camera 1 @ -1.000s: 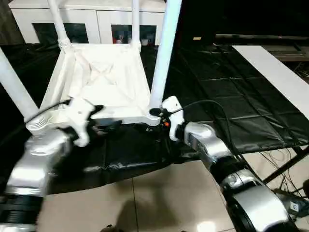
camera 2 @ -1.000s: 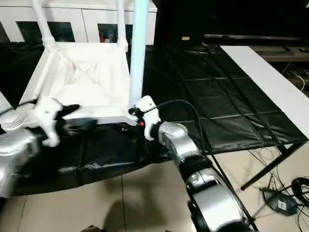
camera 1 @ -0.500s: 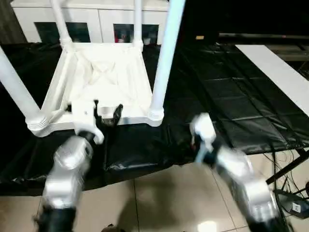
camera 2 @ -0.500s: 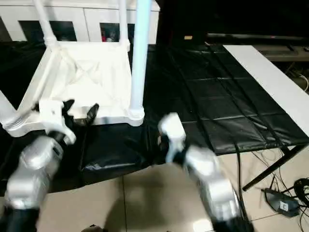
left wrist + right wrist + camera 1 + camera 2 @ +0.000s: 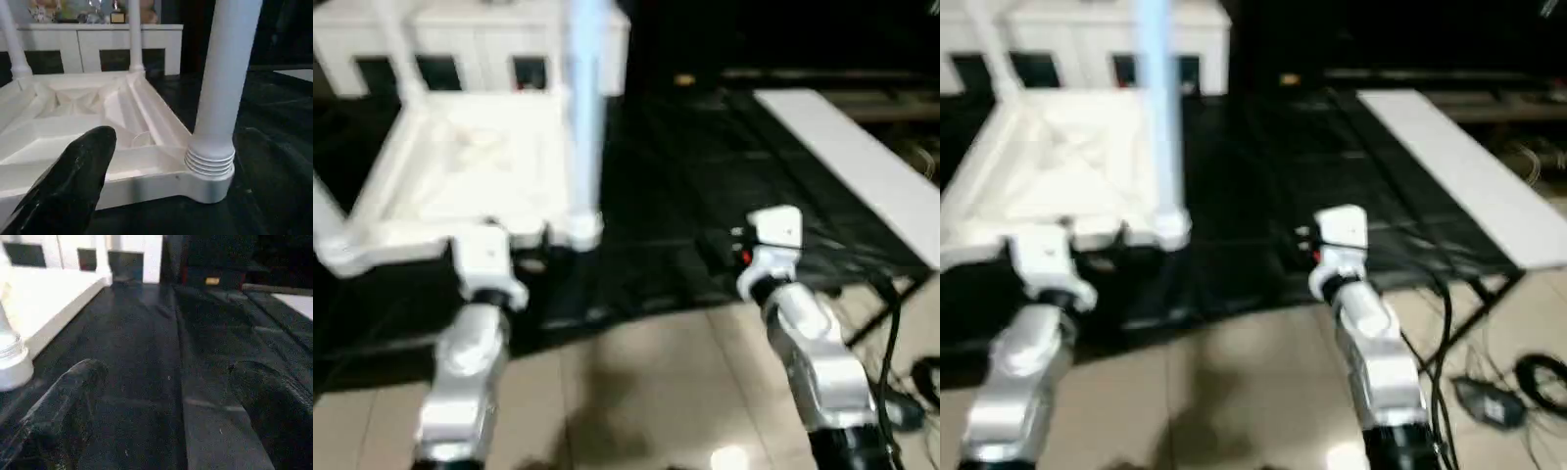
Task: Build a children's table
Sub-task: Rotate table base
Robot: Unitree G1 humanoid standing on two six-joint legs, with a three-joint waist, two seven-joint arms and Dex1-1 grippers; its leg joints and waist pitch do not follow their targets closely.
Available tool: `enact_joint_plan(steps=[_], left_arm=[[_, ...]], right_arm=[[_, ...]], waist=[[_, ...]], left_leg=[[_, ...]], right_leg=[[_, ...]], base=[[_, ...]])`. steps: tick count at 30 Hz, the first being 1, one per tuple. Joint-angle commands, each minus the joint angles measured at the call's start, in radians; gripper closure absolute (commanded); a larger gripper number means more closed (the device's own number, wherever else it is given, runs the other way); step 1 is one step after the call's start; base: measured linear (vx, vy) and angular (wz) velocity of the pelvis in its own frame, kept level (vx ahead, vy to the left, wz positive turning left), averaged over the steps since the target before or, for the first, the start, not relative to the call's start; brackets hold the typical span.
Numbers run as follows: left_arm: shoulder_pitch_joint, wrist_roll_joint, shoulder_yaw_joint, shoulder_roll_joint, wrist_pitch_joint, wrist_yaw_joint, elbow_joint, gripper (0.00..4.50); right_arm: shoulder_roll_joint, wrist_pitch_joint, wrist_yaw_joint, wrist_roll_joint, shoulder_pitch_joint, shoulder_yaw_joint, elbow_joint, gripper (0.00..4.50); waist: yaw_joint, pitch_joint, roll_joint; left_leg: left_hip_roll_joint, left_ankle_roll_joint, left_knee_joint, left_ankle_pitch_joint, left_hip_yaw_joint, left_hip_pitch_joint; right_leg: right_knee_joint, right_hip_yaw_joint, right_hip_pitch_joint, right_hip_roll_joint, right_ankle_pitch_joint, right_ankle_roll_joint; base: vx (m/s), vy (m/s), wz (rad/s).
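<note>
Both grippers, left (image 5: 161, 181) and right (image 5: 166, 406), are gaping wide, empty, the left at the near rim of the children's table (image 5: 460, 166) at left, the right well off to its right over the black cover.

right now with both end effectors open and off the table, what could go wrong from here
1. The upside-down children's table sits close to the near edge of the black-covered work table; a bump from the left end effector, right beside its rim, might nudge it toward the floor.
2. The near leg stands tall in its corner socket; a sideways knock could tilt or loosen it.
3. The right end effector hangs over the black cover, whose folds may snag a finger.
</note>
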Motion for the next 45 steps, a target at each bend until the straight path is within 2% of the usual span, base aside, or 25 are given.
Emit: enact_joint_plan(steps=[1,3,5,7,9,10,11,12,14,16,18,20,22,23,25,27,28,32,34,36,39,41,42,43,45], left_arm=[[-0.004,-0.011,0.008,0.004,0.019,-0.011,-0.026,0.08],[0.002,-0.021,0.010,0.003,0.024,-0.024,-0.041,0.08],[0.006,-0.026,0.008,0.003,0.022,-0.035,-0.046,0.08],[0.020,-0.002,-0.011,0.015,0.014,-0.041,-0.065,0.08],[0.026,-0.020,-0.009,0.007,0.027,-0.034,-0.069,0.08],[0.025,-0.025,-0.005,0.005,0.033,-0.031,-0.069,0.08],[0.025,-0.023,-0.004,0.008,0.034,-0.034,-0.069,0.08],[0.025,-0.023,-0.002,0.009,0.038,-0.034,-0.070,0.08],[0.025,-0.023,0.000,0.009,0.042,-0.036,-0.070,0.08],[0.025,-0.021,-0.001,0.011,0.041,-0.040,-0.068,0.08],[0.023,-0.022,-0.003,0.014,0.036,-0.048,-0.063,0.08],[0.015,-0.021,-0.005,0.019,0.040,-0.052,-0.059,0.08],[0.004,-0.031,-0.007,0.022,0.043,-0.066,-0.051,0.08],[-0.001,-0.033,-0.004,0.023,0.043,-0.068,-0.049,0.08],[-0.011,-0.028,0.006,0.021,0.043,-0.058,-0.043,0.08],[-0.020,-0.026,0.018,0.022,0.045,-0.047,-0.036,0.08],[-0.022,-0.027,0.019,0.026,0.050,-0.049,-0.034,0.08],[-0.027,-0.028,0.026,0.036,0.049,-0.044,-0.030,0.08],[-0.033,-0.029,0.033,0.041,0.049,-0.046,-0.024,0.08],[-0.041,-0.037,0.039,0.041,0.052,-0.052,-0.017,0.08],[-0.054,-0.033,0.049,0.046,0.051,-0.049,-0.005,0.08],[-0.055,-0.036,0.051,0.051,0.051,-0.048,-0.002,0.08],[-0.056,-0.037,0.052,0.054,0.051,-0.050,-0.001,0.08],[-0.056,-0.033,0.051,0.059,0.050,-0.051,0.000,0.08],[-0.059,-0.037,0.058,0.062,0.047,-0.057,0.005,0.08]], right_arm=[[0.012,0.022,0.032,0.012,-0.019,0.047,0.008,0.00],[0.023,0.031,0.049,0.023,-0.021,0.061,0.006,0.00],[0.023,0.025,0.053,0.021,-0.019,0.068,0.003,0.00],[0.023,0.023,0.070,0.020,-0.009,0.085,-0.006,0.00],[0.029,0.012,0.074,0.007,-0.003,0.094,-0.002,0.00],[0.029,0.006,0.074,0.001,-0.003,0.098,0.000,0.00],[0.027,0.002,0.079,-0.005,-0.004,0.105,0.000,0.00],[0.031,-0.003,0.078,-0.004,-0.003,0.106,-0.002,0.00],[0.040,-0.007,0.076,0.007,0.000,0.101,-0.007,0.00],[0.042,-0.005,0.075,0.009,0.001,0.101,-0.010,0.00],[0.037,-0.017,0.064,-0.006,0.007,0.107,-0.012,0.00],[0.042,-0.025,0.046,-0.008,0.010,0.091,-0.013,0.00],[0.047,-0.026,0.036,0.001,0.007,0.070,-0.014,0.00],[0.047,-0.023,0.043,0.011,0.006,0.064,-0.019,0.00],[0.038,-0.017,0.076,0.035,0.005,0.066,-0.033,0.00],[0.034,-0.019,0.094,0.047,0.006,0.067,-0.041,0.00],[0.038,-0.019,0.090,0.052,0.007,0.061,-0.043,0.00],[0.052,-0.019,0.069,0.054,0.010,0.047,-0.043,0.00],[0.054,-0.019,0.067,0.053,0.009,0.047,-0.040,0.00],[0.053,-0.017,0.064,0.057,0.009,0.046,-0.040,0.00],[0.046,-0.012,0.075,0.062,0.009,0.043,-0.044,0.00],[0.046,-0.010,0.077,0.061,0.009,0.039,-0.045,0.00],[0.045,-0.009,0.075,0.061,0.009,0.034,-0.046,0.00],[0.044,-0.009,0.076,0.059,0.009,0.030,-0.047,0.00],[0.042,-0.010,0.076,0.060,0.010,0.028,-0.049,0.00]], waist=[[0.008,-0.059,0.026],[0.006,-0.061,0.046],[0.015,-0.030,0.026],[0.001,-0.005,-0.004],[-0.015,0.000,0.039],[0.022,-0.033,0.101],[0.024,-0.019,0.081],[-0.020,-0.017,0.078],[-0.020,-0.005,0.027],[0.050,-0.022,0.007],[0.068,-0.034,0.025],[0.033,-0.047,0.061],[-0.034,-0.079,0.073],[-0.044,-0.088,0.063],[-0.044,-0.078,0.026],[0.000,-0.046,-0.031],[0.014,-0.069,-0.029],[0.006,-0.040,0.030],[-0.055,-0.042,0.101],[-0.070,-0.076,0.097],[-0.062,-0.062,0.071],[-0.055,-0.062,0.023],[-0.019,-0.035,-0.005],[0.001,-0.056,-0.020],[0.016,-0.058,-0.002]], left_leg=[[0.134,0.107,-0.101,-0.058,-0.075,-0.015],[0.266,0.202,-0.153,-0.108,-0.153,-0.003],[0.189,0.131,-0.168,-0.302,-0.138,-0.048],[0.020,-0.037,0.083,-0.089,-0.019,0.047],[0.055,0.014,0.056,-0.245,0.012,0.100],[0.252,0.028,-0.102,-0.556,-0.089,0.023],[0.289,0.015,-0.169,-0.678,-0.132,0.021],[0.242,-0.022,-0.193,-0.703,-0.049,0.164],[0.123,-0.058,-0.128,-0.682,0.007,0.136],[0.098,0.026,0.004,-0.121,-0.006,0.018],[0.094,0.034,-0.050,0.036,-0.010,-0.006],[0.120,0.041,-0.140,0.040,-0.022,0.075],[0.226,0.298,-0.150,0.102,-0.160,0.241],[0.238,0.381,-0.142,0.192,-0.175,0.247],[0.149,0.414,-0.118,0.275,-0.110,0.180],[-0.013,0.226,-0.021,-0.080,-0.004,0.031],[0.019,0.113,0.064,-0.051,-0.047,-0.039],[0.078,-0.006,-0.033,0.095,-0.061,-0.035],[0.150,0.036,-0.186,-0.162,-0.129,0.057],[0.198,0.196,-0.175,-0.250,-0.199,0.169],[0.172,0.394,-0.165,-0.013,-0.147,0.140],[0.084,0.298,-0.133,-0.102,-0.066,0.093],[0.026,0.174,-0.081,-0.226,-0.024,0.040],[0.019,0.106,0.028,-0.105,-0.045,-0.004],[0.030,0.035,0.040,-0.004,-0.066,-0.049]], right_leg=[[-0.158,0.073,0.082,-0.143,-0.393,0.247],[-0.063,0.075,0.090,-0.191,-0.139,0.099],[-0.044,0.113,0.093,-0.223,-0.220,-0.019],[-0.261,-0.006,0.022,-0.263,-1.057,0.183],[-0.333,-0.176,0.047,-0.178,-0.964,0.363],[0.019,-0.083,0.197,-0.152,-0.423,0.216],[0.094,0.004,0.122,-0.140,-0.255,0.118],[0.092,0.020,0.011,-0.098,-0.217,0.018],[-0.051,0.091,0.055,-0.133,-0.467,-0.029],[-0.175,0.210,0.191,-0.267,-0.850,-0.048],[-0.151,0.157,0.214,-0.197,-0.564,-0.117],[-0.086,0.069,0.152,-0.090,-0.283,-0.123],[0.057,0.047,-0.005,-0.087,-0.145,-0.006],[0.076,0.054,-0.029,-0.097,-0.137,0.052],[0.026,0.100,-0.040,-0.126,0.009,0.072],[-0.139,0.235,0.139,-0.207,-0.195,-0.032],[-0.139,0.265,0.226,-0.260,-0.355,-0.163],[-0.159,0.136,0.175,-0.194,-0.340,-0.277],[-0.031,0.026,0.123,-0.029,-0.291,-0.098],[0.059,0.045,0.032,-0.058,-0.170,-0.003],[0.080,0.062,-0.025,-0.080,-0.052,0.093],[-0.048,0.115,0.030,-0.126,0.055,0.015],[-0.153,0.189,0.103,-0.187,-0.392,-0.018],[-0.179,0.249,0.175,-0.256,-0.666,-0.070],[-0.159,0.239,0.201,-0.236,-0.571,-0.153]], base=[[-0.062,-0.129,-0.02],[-0.053,-0.118,0.07],[-0.063,-0.128,0.28],[-0.055,-0.107,0.56],[0.001,-0.032,0.55],[0.034,-0.004,0.64],[0.092,0.033,0.64],[0.113,-0.023,0.31],[0.076,-0.060,0.20],[0.064,-0.057,0.01],[0.092,0.013,0.12],[0.120,0.030,0.18],[0.185,0.022,0.09],[0.146,-0.025,-0.08],[0.104,-0.046,-0.17],[0.087,-0.046,0.03],[0.100,-0.040,0.04],[0.129,-0.006,-0.04],[0.180,0.103,-0.09],[0.188,0.069,0.02],[0.132,0.015,0.01],[0.091,-0.042,0.02],[0.095,-0.080,0.04],[0.095,-0.080,0.04],[0.126,-0.046,0.01]])
